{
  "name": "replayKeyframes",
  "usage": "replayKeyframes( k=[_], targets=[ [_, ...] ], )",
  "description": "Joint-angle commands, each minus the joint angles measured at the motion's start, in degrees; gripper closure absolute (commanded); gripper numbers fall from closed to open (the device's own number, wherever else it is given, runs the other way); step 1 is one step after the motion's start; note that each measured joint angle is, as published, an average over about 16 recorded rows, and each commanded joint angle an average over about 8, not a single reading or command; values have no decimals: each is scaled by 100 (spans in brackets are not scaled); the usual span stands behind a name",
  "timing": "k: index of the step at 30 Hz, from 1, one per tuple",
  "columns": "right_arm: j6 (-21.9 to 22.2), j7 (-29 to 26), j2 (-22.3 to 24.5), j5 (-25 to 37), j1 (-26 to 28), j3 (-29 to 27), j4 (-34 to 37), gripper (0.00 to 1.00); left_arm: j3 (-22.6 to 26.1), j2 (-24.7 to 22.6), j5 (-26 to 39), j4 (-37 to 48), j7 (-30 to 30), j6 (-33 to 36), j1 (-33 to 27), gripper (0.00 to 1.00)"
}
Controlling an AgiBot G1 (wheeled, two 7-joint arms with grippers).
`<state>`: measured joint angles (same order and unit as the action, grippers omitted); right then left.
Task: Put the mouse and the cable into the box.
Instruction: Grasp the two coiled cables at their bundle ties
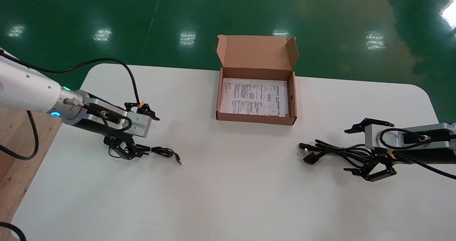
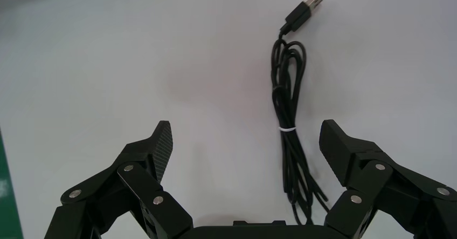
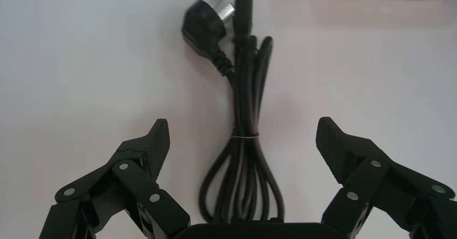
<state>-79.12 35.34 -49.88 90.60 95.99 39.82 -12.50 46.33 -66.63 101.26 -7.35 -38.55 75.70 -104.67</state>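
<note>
An open cardboard box (image 1: 254,119) with a printed sheet (image 1: 253,97) inside stands at the table's far middle. A thin black USB cable bundle (image 1: 162,151) (image 2: 288,115) lies at the left. My left gripper (image 1: 151,137) (image 2: 245,136) is open over its looped end, and the cable runs close to one finger. At the right lies a thicker black power cable (image 1: 331,151) (image 3: 242,136) with its plug (image 3: 207,26) pointing toward the box. My right gripper (image 1: 347,150) (image 3: 242,125) is open and straddles its loops, centred. The mouse shows partly, beneath my left gripper.
The white table (image 1: 228,191) has rounded far corners and green floor (image 1: 107,20) beyond it. A wooden surface (image 1: 14,152) adjoins the table's left edge. The box's lid (image 1: 256,50) stands up at the back.
</note>
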Motion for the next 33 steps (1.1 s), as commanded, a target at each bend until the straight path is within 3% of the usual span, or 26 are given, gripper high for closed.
replayKeyframes(
  k=[1,17,18,19,20,25,26,27,28,33],
  targets=[
    [97,155,-105,44,66,21,238,0,-7,-43,-6,166,-83,-69,-27,0],
    [387,599,-402,76,200,34,1027,0,-69,-113,-91,625,-381,-397,95,0],
    [396,610,-409,82,205,38,1047,0,-74,-111,-98,637,-396,-414,110,6],
    [404,621,-415,88,209,42,1064,0,-79,-108,-106,646,-410,-428,124,19],
    [411,629,-419,93,212,46,1078,7,-84,-106,-113,654,-421,-439,135,31],
    [457,680,-450,120,227,61,1145,70,-112,-99,-152,704,-468,-481,172,94],
    [463,686,-453,123,229,62,1152,82,-115,-98,-157,710,-472,-485,175,100],
    [468,690,-457,125,231,64,1158,95,-117,-99,-160,715,-475,-490,177,100],
    [473,695,-460,128,232,65,1163,100,-119,-99,-163,720,-478,-494,179,100],
    [471,684,-455,127,229,66,1147,100,-121,-95,-167,706,-473,-490,180,100]
  ],
)
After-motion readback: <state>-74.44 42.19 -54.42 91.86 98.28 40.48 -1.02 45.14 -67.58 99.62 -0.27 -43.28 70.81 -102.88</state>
